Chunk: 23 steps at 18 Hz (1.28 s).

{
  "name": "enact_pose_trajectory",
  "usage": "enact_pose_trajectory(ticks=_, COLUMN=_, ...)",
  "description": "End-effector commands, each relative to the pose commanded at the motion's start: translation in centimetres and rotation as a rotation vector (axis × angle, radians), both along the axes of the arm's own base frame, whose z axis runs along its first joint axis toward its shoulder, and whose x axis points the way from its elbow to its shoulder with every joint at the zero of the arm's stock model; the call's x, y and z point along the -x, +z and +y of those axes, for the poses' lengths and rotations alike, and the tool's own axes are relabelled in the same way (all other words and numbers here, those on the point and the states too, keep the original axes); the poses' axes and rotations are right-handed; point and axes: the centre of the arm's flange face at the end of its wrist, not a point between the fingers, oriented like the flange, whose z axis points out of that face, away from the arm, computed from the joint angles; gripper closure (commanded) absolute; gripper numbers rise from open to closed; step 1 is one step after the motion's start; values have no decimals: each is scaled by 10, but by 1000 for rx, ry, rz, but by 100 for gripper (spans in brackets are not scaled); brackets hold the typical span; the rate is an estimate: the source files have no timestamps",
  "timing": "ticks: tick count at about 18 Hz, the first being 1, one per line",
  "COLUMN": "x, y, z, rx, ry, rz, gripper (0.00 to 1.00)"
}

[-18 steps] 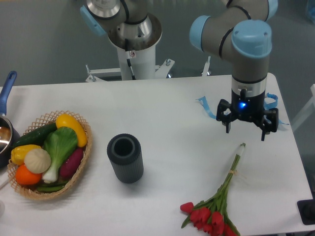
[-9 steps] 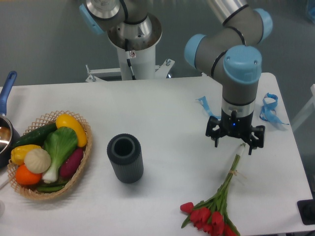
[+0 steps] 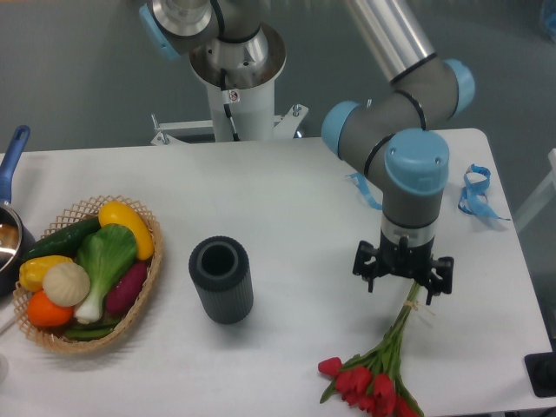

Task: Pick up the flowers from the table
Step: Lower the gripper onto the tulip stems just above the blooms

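1 bunch of red-headed, green-stemmed flowers lies flat.

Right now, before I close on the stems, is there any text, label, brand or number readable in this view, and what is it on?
No text can be read anywhere in this view.
Small sticker on the white robot pedestal: red and dark marks, too small and blurred to read.
The gripper, the flowers, the dark cylindrical cup, the basket and the table show no lettering.
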Motion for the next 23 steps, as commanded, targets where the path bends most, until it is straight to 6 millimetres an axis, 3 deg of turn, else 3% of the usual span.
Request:
enact_pose_trajectory(ticks=3, x=14, y=-16, z=11, rx=2, ry=0, rz=-5, gripper=0)
enact_pose_trajectory(ticks=14, x=27, y=-54, z=17, rx=19, ry=-5, rz=-30, gripper=0)
enact_pose_trajectory(ticks=23, x=27, y=-64, z=20, rx=25, ry=-5, rz=-41, gripper=0)
